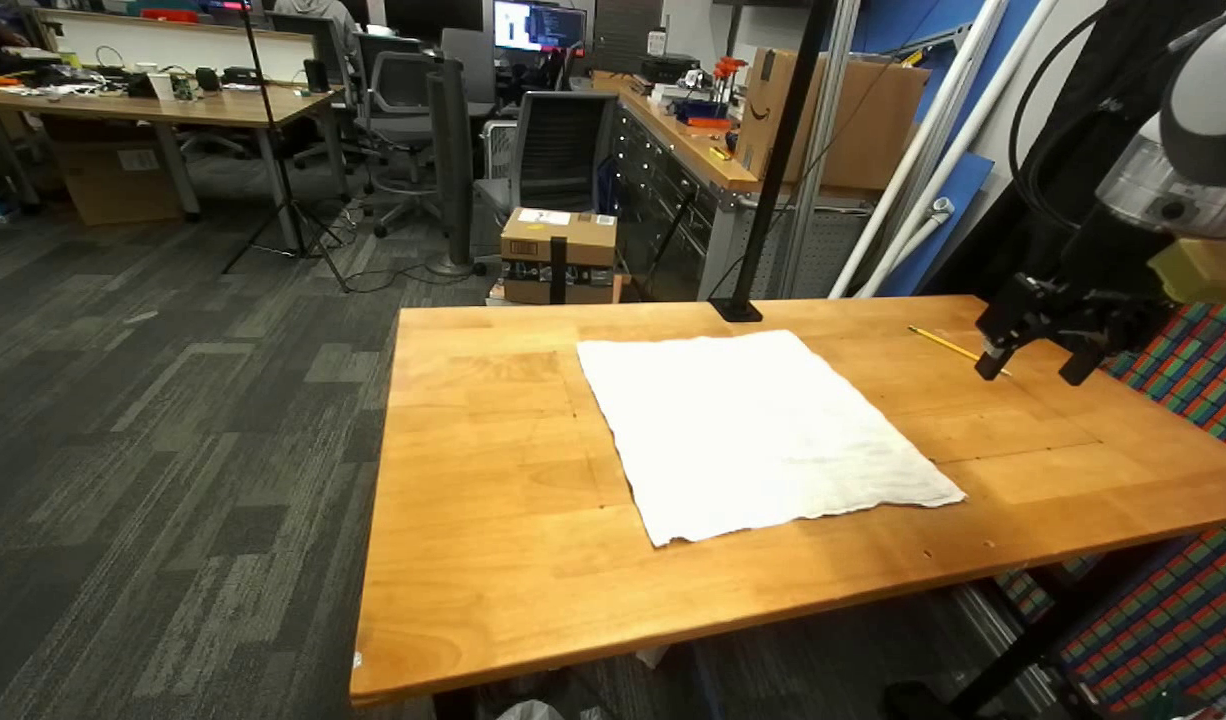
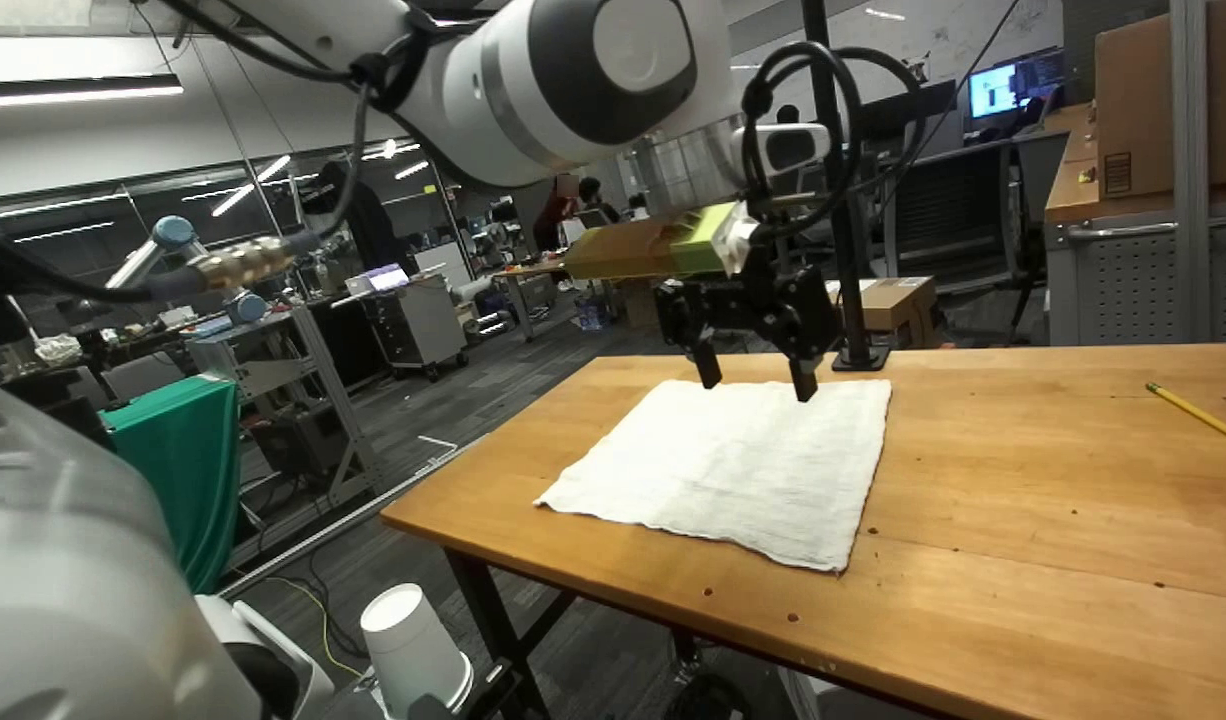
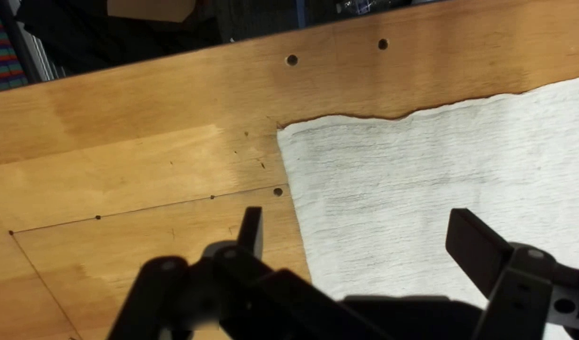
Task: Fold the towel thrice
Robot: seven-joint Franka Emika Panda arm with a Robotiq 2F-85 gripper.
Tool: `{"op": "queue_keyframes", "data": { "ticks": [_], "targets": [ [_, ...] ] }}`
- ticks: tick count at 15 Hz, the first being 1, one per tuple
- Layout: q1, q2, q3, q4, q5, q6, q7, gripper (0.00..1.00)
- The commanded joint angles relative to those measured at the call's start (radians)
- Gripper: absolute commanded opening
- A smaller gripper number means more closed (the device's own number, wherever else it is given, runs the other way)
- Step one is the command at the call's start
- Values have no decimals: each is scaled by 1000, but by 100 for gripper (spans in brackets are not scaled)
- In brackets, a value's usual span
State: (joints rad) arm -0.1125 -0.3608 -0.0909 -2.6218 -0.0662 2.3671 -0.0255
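Observation:
The towel (image 1: 753, 430) lies flat and spread out on the wooden table, a plain white cloth with slightly wavy edges. It is unfolded in both exterior views. Above the table hangs my gripper (image 2: 758, 382), its two dark fingers wide apart with nothing between them. From the wrist, the gripper (image 3: 357, 226) looks down over one side edge of the towel (image 3: 403, 170): one finger shows against bare wood, the other against the cloth. A corner of the towel appears ahead of the fingers. The fingertips are apart from the cloth, raised above it.
A yellow pencil (image 1: 945, 343) lies on the tabletop (image 1: 493, 560) near its far edge. A black post (image 1: 738, 308) is fixed at the table's back edge, beyond the towel. The table's edge runs close to the towel's wavy side in the wrist view.

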Motion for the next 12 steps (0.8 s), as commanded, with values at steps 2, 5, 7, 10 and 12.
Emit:
{"op": "queue_keyframes", "data": {
  "ticks": [2,5,7,10,12],
  "targets": [
    [-18,173,-51,85,15,43,-59,100],
    [-11,266,-55,95,47,70,-32,100],
    [-3,316,-45,102,75,89,-18,100],
    [6,378,-30,123,112,112,-9,100],
    [8,412,-23,139,124,119,-8,100]
  ]
}}
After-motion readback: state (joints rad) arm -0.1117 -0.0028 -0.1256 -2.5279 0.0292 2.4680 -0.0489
